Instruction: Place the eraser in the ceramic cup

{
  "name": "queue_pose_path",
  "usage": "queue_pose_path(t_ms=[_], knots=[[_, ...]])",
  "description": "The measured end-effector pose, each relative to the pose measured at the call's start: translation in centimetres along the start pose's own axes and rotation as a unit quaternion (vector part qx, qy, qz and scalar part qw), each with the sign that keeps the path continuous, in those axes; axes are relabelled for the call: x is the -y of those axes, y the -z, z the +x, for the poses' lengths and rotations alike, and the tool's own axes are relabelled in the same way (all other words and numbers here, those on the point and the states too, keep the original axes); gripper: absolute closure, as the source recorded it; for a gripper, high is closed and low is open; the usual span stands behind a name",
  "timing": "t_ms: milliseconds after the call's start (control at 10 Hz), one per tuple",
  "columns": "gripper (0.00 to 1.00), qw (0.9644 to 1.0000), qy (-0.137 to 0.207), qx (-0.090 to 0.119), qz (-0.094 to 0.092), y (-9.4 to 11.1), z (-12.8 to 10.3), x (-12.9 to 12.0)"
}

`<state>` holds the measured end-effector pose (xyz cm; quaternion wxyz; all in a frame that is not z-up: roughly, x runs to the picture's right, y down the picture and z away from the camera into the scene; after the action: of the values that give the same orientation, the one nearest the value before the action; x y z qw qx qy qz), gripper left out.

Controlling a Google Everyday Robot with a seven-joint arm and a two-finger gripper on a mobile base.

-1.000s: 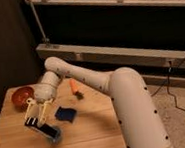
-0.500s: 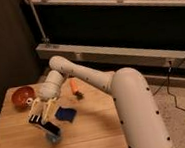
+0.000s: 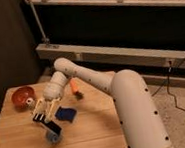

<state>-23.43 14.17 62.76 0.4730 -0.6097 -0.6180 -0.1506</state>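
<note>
My gripper (image 3: 46, 120) is held well above the left part of the wooden table (image 3: 93, 139), its pale fingers (image 3: 39, 115) pointing nearly level. It is shut on the eraser (image 3: 54, 127), a small black block that slants down from the fingertips. The ceramic cup (image 3: 53, 139), small and blue-grey, stands right under the eraser's lower end. The eraser hides part of the cup's mouth, and I cannot tell whether the two touch.
A red-orange bowl (image 3: 22, 96) stands at the table's back left. A flat dark-blue piece (image 3: 65, 113) lies just right of the gripper. An orange item (image 3: 75, 85) lies behind the arm. Dark shelving rises behind the table, and the floor is to the right.
The gripper, with the eraser in it, has drifted slightly to the right over the cup. The cup, the bowl and the blue piece have stayed in place.
</note>
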Motion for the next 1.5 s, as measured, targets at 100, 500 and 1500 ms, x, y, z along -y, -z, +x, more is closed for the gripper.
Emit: queue_pose_path(t_ms=[100, 500, 1500], knots=[[0.6, 1.0, -0.007, 0.003, -0.003, -0.2, 0.3, 0.5], [0.6, 0.9994, -0.029, 0.006, -0.02, -1.5, 0.7, 1.8], [0.6, 0.9995, -0.026, -0.001, -0.016, -0.9, 0.7, 1.2]])
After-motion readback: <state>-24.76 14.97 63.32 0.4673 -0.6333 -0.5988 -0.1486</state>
